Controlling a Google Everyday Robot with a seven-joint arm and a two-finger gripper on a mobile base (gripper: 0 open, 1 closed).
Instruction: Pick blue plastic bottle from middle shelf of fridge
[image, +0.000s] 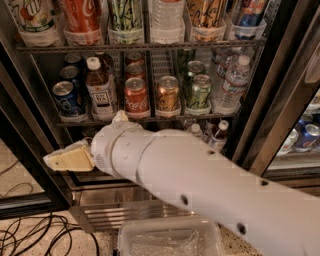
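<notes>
The blue plastic bottle (100, 95) stands upright on the left of the middle shelf (150, 119), between a blue can (66, 100) and a red can (136, 95). It holds a dark brown drink and has a white cap and a white label. My gripper (56, 161), cream-coloured, is below and left of the bottle, in front of the fridge (280, 100) and under the middle shelf's front rail. It holds nothing and is apart from the bottle. My white arm (200, 185) crosses the lower shelf and hides most of it.
Gold (168, 94) and green cans (200, 92) and a ribbed water bottle (232, 82) fill the shelf's right lanes. The upper rack (140, 46) holds tall cans in clear cups. A clear plastic tub (170, 240) and cables (40, 235) lie on the floor by the steel base panel (100, 212).
</notes>
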